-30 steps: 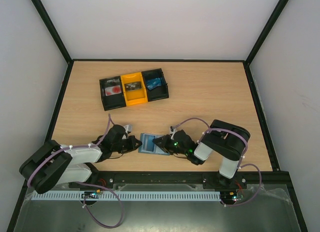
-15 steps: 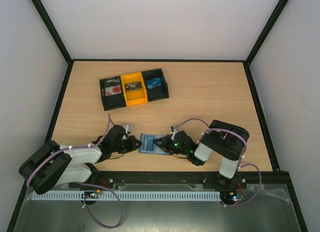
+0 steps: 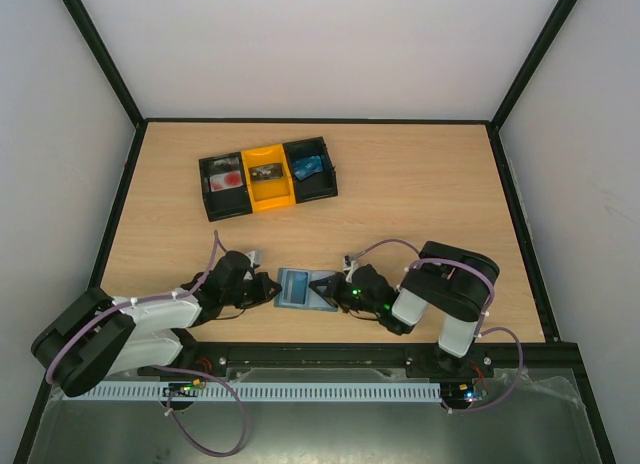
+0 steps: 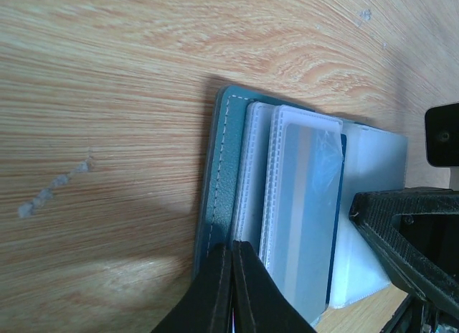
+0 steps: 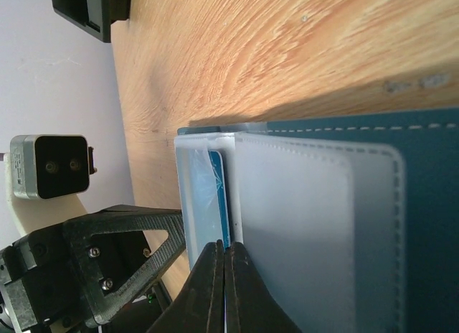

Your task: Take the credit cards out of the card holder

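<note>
the card holder lies open at 6 o'clock on the surface, between the two arms. the left hand is pressed together on the teal cover edge at the holder's 9 o'clock, pinning it. the right hand, at the holder's 3 o'clock, is closed just to the right of the end of the blue credit card showing from a clear sleeve; whether sleeve film is caught i cannot tell. to do this well, hold the left pinch firm, grip the card and draw it straight toward 3 o'clock along its slot, low and slow, without lifting the holder.
</note>
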`<state>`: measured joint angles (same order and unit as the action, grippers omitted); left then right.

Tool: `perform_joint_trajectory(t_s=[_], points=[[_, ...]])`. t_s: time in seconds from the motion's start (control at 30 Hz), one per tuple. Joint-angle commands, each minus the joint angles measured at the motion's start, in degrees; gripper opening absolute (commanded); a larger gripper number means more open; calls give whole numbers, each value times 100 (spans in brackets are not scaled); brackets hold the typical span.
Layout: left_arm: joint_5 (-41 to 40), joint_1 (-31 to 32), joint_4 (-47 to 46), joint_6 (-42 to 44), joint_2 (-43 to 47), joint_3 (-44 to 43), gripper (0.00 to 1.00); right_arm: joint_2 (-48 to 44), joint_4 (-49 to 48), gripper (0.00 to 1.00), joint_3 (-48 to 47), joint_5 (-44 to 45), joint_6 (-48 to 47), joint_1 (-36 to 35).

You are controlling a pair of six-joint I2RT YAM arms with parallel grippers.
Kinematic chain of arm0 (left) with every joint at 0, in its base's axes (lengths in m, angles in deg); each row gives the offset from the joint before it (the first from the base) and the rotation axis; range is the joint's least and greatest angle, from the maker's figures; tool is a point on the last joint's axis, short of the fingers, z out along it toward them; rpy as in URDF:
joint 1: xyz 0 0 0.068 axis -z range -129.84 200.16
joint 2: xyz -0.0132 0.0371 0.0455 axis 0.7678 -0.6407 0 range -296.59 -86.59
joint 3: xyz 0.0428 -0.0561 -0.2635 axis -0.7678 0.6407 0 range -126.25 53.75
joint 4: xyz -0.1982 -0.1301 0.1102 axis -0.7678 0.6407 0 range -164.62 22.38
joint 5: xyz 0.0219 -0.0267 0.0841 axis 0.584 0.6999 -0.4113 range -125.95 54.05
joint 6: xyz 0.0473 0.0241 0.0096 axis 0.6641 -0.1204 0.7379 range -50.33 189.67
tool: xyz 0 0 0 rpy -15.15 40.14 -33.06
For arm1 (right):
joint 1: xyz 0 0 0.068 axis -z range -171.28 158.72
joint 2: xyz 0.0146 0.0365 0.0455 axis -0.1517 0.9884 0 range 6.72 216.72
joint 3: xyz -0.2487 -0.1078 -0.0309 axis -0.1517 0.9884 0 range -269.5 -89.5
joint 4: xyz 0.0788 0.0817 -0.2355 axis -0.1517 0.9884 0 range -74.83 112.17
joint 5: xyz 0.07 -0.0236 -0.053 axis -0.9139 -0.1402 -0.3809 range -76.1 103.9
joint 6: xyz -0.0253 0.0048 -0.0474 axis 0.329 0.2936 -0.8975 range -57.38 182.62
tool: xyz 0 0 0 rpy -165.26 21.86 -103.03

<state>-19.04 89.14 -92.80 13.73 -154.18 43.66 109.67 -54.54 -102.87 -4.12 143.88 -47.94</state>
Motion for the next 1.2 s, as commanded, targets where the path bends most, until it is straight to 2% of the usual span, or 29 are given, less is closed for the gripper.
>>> perform_joint_trajectory(t_s=[0.0,0.13,0.17,0.4,0.53,0.6,0.73,0.9,1.17], points=[[-166,24,543,-33,-29,134,3,-191,106,2,72,206,-65,-33],[-97,22,608,-94,111,75,3,-170,127,2,-57,0,-99,-43],[-108,26,695,-97,197,28,7,-163,151,2,-94,-24,-106,-71],[-344,4,1512,-33,841,-579,12,-211,533,11,-265,21,-247,-165],[-317,4,1544,-64,859,-722,22,-136,630,14,-340,11,-285,-174],[-296,4,1448,-51,822,-720,23,-85,613,15,-354,-2,-277,-172],[-38,6,942,22,678,-550,17,-25,582,15,-357,9,-259,-179],[126,5,735,171,240,-436,8,26,564,16,-369,27,-251,-179],[52,18,372,41,-78,-87,3,106,495,18,-363,14,-222,-183]])
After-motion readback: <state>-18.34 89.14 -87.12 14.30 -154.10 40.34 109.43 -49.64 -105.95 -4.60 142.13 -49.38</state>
